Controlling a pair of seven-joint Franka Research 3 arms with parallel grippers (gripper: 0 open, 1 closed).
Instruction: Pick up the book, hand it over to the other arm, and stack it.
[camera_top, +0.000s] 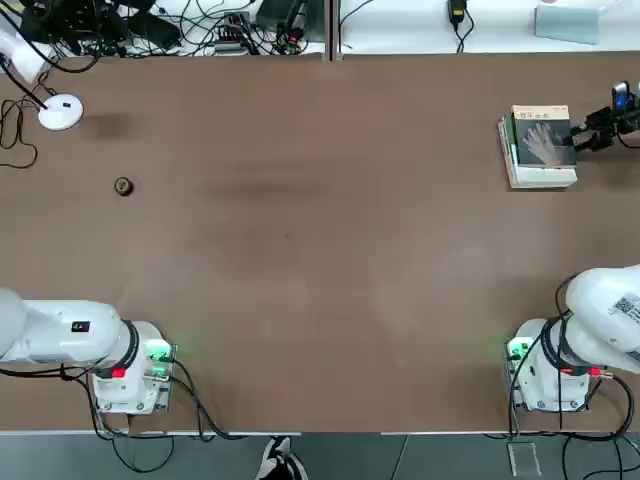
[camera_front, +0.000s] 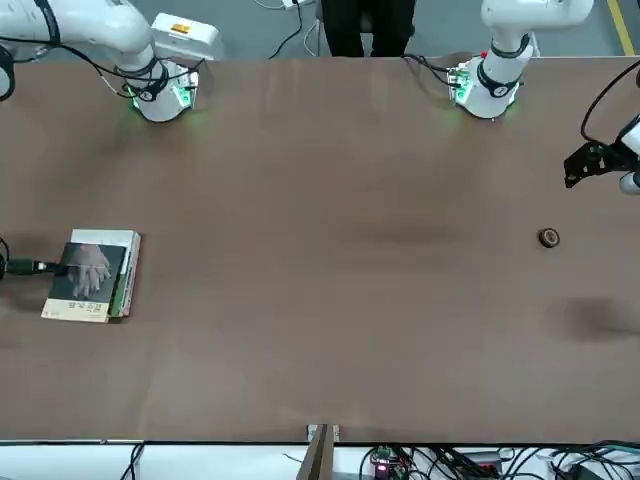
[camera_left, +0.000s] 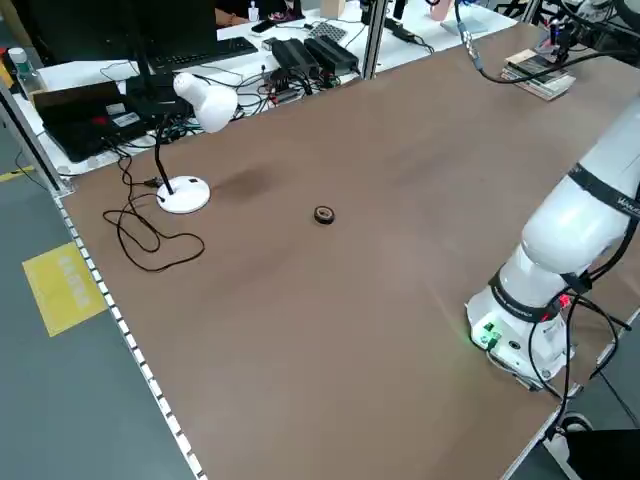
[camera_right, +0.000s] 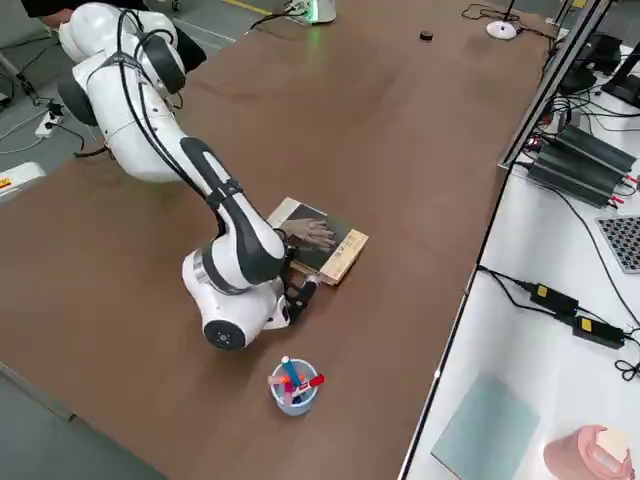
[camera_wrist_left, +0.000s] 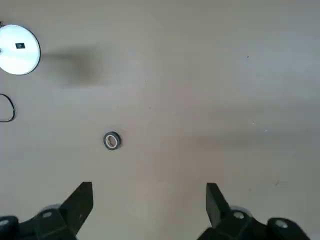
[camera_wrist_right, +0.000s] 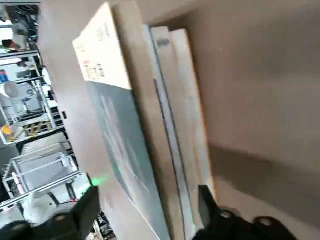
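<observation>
The book (camera_top: 545, 140), thin with a dark grey-green cover and a pale hand picture, lies flat on other books at the table's far right. My right gripper (camera_top: 585, 133) is low at the stack's outer edge and open. In the right wrist view its fingertips (camera_wrist_right: 87, 207) stand apart on either side of the stacked edges (camera_wrist_right: 120, 130), with a gap to the thin cover. The front view shows the same stack (camera_front: 90, 270) and gripper (camera_front: 40, 267). My left gripper (camera_wrist_left: 150, 200) hangs open over bare table at the far left (camera_front: 590, 165), holding nothing.
A small dark ring (camera_top: 122, 186) lies on the left half of the table. A white desk lamp base (camera_top: 60, 112) with its cable stands at the back left. A cup of pens (camera_right: 293, 385) stands beside the right arm's wrist. Cables and boxes line the back edge.
</observation>
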